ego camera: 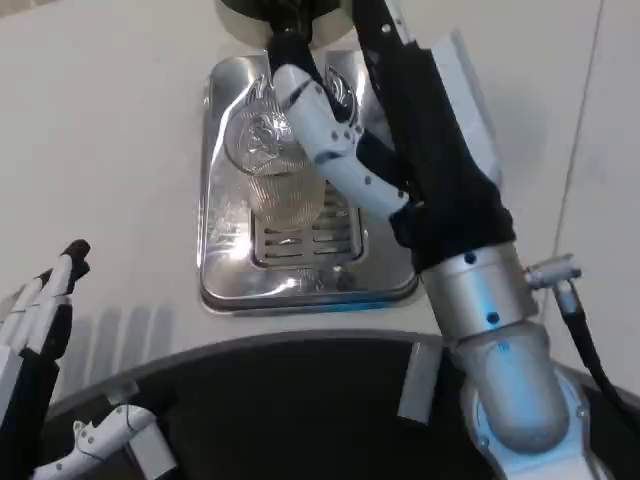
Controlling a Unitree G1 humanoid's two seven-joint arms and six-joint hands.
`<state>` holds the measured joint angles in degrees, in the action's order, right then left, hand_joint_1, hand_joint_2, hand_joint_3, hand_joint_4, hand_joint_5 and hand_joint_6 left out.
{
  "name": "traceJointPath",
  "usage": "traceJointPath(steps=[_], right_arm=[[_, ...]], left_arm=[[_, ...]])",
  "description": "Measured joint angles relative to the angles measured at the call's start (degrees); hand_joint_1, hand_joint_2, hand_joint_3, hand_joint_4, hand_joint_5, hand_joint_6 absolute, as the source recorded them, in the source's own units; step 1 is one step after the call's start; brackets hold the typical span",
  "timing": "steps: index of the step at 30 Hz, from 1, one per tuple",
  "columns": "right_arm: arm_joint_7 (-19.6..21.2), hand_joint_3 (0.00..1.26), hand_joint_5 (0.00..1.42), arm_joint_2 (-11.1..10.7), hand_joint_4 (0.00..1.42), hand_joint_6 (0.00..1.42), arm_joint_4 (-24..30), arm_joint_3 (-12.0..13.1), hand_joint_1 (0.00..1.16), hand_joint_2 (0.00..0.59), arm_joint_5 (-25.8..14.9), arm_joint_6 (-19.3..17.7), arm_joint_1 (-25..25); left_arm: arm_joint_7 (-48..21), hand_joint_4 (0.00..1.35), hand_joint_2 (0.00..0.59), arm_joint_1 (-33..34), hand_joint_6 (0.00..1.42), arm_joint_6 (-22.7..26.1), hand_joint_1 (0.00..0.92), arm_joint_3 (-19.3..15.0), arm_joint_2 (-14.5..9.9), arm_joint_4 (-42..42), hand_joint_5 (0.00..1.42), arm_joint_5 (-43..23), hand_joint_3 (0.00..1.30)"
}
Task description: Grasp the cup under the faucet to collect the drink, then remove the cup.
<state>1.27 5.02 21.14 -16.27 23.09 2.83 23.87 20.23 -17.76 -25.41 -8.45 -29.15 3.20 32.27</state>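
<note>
**benchrat:** White table [110, 120] all over, and down at the near left edge sits the left hand [40, 320], fingers spread apart and holding nothing, well away from the action.

**tapwatcher:** Yep. Moving right, there's the shiny metal drip tray [225, 270] with its slotted grate [300, 240] in the middle. Clear ribbed cup [280, 175] stands upright on it, toward the far end.

**benchrat:** And the dark faucet [285, 25] is at the far edge, right above the cup.

**tapwatcher:** Right hand [325, 135] comes in from the right side, white fingers [300, 100] open and reaching high above the cup, toward the faucet. It isn't gripping the cup, which is resting on the tray.

**benchrat:** Any drink in it?

**tapwatcher:** Can't tell, too much glare. The silver right forearm [490, 310] runs back to the near right corner.
</note>
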Motion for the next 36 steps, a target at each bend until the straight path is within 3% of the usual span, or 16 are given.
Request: traceJointPath(steps=[11,20,36], right_arm=[[-2.08,0.0,0.0,0.02,0.0,0.0,-7.97,0.63,0.36,0.5,-4.77,-0.02,6.07],[-2.36,0.0,0.0,0.09,0.0,0.0,-11.23,0.5,0.35,0.5,-6.57,-0.73,7.47],[-4.88,0.0,0.0,-1.47,0.0,0.0,-11.62,-2.03,0.31,0.498,-4.21,-0.25,8.75]], left_arm=[[-0.04,0.0,0.12,0.07,0.07,0.01,0.0,-1.11,0.0,-0.65,0.07,-0.25,0.0],[-0.31,0.0,0.12,0.63,0.07,0.12,0.0,-1.48,0.15,-2.13,0.07,-0.29,0.0],[-2.5,0.0,0.092,1.65,0.05,0.35,0.0,-1.48,0.15,-3.07,0.03,-0.44,0.0]])
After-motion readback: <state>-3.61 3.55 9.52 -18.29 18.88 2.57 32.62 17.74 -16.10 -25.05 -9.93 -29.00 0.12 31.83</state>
